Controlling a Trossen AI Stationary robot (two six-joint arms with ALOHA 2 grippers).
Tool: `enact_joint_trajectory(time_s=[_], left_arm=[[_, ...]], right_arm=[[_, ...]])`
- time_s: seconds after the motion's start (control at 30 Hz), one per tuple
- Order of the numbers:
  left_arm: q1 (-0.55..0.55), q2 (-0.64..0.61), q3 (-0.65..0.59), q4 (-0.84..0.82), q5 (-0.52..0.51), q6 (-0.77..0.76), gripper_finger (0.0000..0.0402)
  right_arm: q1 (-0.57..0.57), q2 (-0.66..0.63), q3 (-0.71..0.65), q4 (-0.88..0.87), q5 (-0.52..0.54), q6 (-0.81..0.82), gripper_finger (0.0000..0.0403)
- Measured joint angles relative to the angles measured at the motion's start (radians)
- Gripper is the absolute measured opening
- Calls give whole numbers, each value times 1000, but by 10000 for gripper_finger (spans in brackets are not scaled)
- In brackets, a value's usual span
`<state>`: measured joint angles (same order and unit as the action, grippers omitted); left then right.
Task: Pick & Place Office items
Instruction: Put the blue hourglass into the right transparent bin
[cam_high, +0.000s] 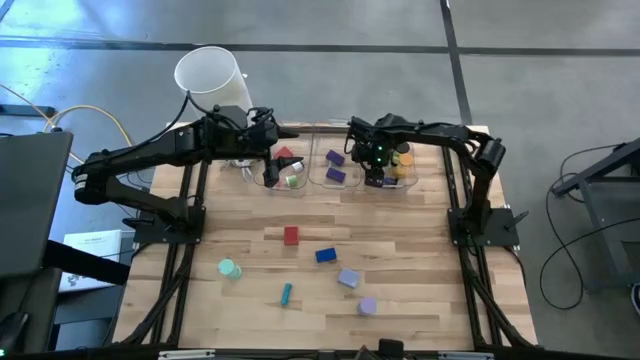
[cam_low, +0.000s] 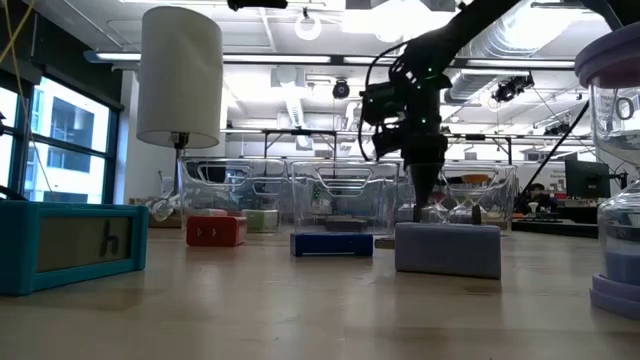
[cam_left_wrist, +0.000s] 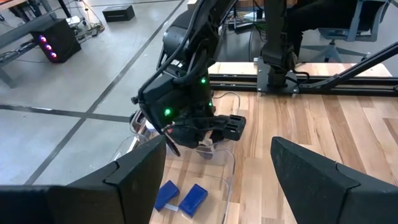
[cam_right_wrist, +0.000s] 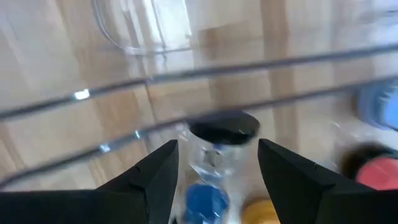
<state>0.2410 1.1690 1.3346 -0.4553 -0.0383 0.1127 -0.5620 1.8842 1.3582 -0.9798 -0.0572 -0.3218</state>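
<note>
Far left of the wooden table (cam_high: 400, 310), a tall white cylinder (cam_high: 210, 75) is standing just off the back edge. Next to it, the left gripper (cam_high: 268, 150) is hovering over the left clear plastic bin (cam_high: 285, 170), fingers spread apart and carrying nothing; a red block (cam_high: 287, 156) and a pale green roll (cam_high: 293, 181) are lying in that bin beneath it. Moving right, the middle clear plastic bin (cam_high: 335, 165) is holding two purple blocks (cam_high: 335, 158). Then the right gripper (cam_high: 378, 172) is reaching down into the right clear plastic bin (cam_high: 395, 168), its jaws partly apart and gripping nothing that shows, with a black round roll (cam_right_wrist: 224, 127) lying just ahead of the fingertips, a blue roll (cam_right_wrist: 207, 200) and an orange piece (cam_high: 403, 158) alongside.

Out on the open boards nearer the front, left to right: a mint-green roll (cam_high: 228, 268), a teal stick (cam_high: 287, 293), a small red block (cam_high: 291, 235), a blue block (cam_high: 325, 255), a lavender block (cam_high: 348, 278) and a lavender round roll (cam_high: 367, 306), all well apart from both grippers.
</note>
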Motion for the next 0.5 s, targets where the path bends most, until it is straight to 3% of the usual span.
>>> enact_joint_trajectory(time_s=[0.5], left_arm=[[0,0,0,0,0,0,283]], right_arm=[[-12,135,5,-10,-65,-72,195]])
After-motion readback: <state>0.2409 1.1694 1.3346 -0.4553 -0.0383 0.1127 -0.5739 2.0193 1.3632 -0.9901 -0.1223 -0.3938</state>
